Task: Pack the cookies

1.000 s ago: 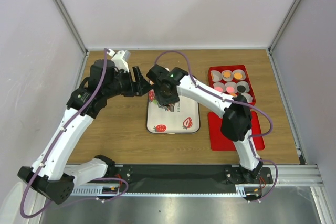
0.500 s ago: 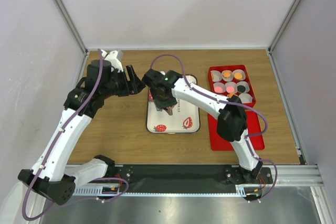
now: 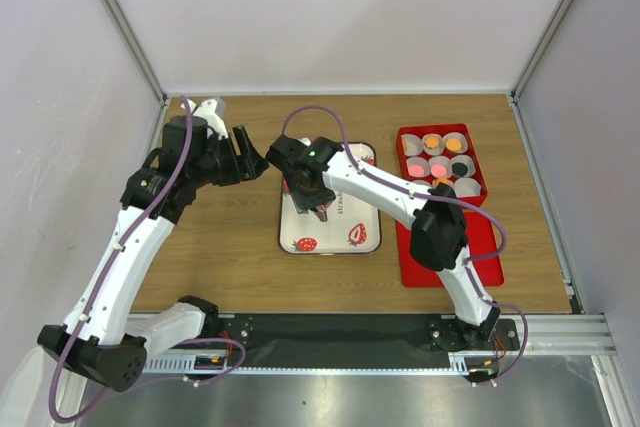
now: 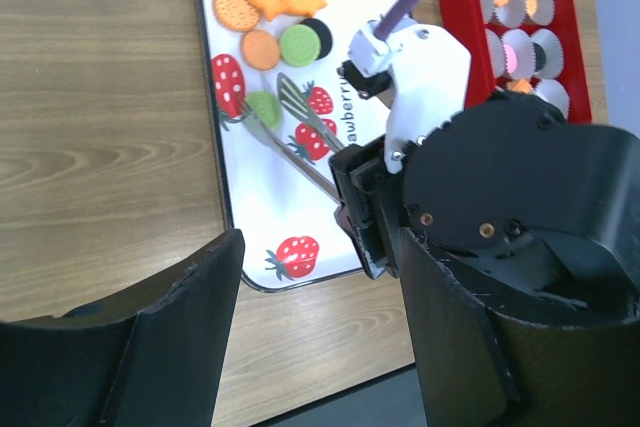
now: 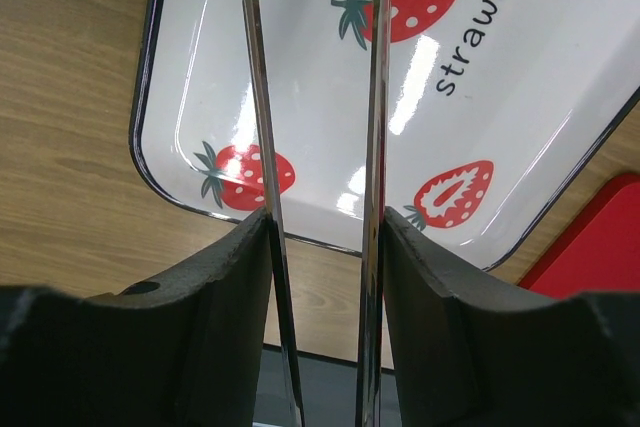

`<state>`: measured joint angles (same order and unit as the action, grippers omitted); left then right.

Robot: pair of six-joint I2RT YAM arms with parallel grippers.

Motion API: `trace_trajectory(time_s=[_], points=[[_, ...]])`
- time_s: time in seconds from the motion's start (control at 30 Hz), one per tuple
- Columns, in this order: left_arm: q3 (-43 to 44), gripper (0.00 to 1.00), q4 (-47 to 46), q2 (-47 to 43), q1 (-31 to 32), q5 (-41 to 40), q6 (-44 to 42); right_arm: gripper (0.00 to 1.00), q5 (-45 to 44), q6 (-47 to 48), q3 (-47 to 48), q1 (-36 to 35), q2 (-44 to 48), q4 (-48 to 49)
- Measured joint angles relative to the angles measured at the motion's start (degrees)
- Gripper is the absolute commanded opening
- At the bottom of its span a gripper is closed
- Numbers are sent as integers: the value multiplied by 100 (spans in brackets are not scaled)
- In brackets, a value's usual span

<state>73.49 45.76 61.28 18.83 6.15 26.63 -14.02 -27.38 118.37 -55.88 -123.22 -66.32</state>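
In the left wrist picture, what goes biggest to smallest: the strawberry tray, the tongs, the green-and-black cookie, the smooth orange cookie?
1. strawberry tray
2. tongs
3. green-and-black cookie and smooth orange cookie: they look alike, so no ranking between them.

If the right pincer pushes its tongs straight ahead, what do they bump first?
Probably the green cookie on the strawberry tray: the tongs in the right pincer have their tips either side of it. Their height above it is unclear.

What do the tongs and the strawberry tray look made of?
The tongs are likely polished steel: thin silvery blades with mirror-like reflections. The tray is glossy white with a dark rim, printed strawberries and bright glare spots. It could be enamelled metal or hard plastic; I can't tell which.
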Motion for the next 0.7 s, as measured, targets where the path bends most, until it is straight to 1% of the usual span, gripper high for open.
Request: trace_trajectory(time_s=[0.27,0.37,0.47,0.7], points=[[-66,69,-2,0,-177,-13,28,48,-83,48,28,-63,-105,-111],[-66,69,-7,-2,-199,-9,28,45,-111,50,46,-79,-107,-166],[-87,68,-28,-2,-210,2,31,37,-144,52,72,-83,-107,-225],[-149,68,-63,-2,-247,33,28,31,-164,46,81,-52,-103,-334]])
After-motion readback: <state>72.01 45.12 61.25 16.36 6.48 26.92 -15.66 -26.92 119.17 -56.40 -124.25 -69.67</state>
